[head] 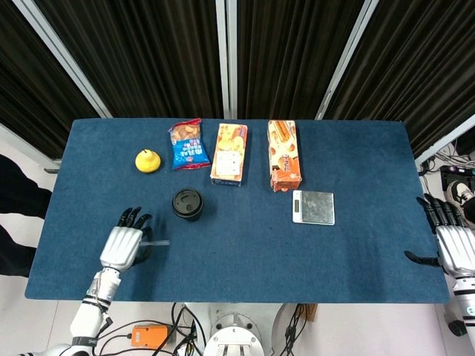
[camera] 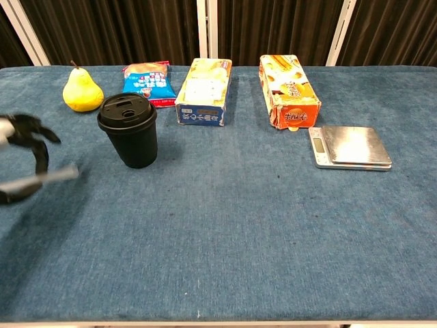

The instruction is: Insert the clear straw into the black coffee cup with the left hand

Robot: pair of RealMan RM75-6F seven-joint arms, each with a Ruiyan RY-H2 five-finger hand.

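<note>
Looked like the pickup step: left hand (head: 123, 245) had the straw (camera: 56, 175) pinched in its fingers (camera: 39, 152), off the table. It ran roughly level, free end sticking out past the fingers toward the cup (camera: 129, 130). Next it'd need tipping upright over the lid hole. Right hand (head: 453, 245) sat idle, fingers spread, holding nothing.

Lab: blue-clothed table (head: 371, 245) before black curtains (head: 297, 52).
</note>
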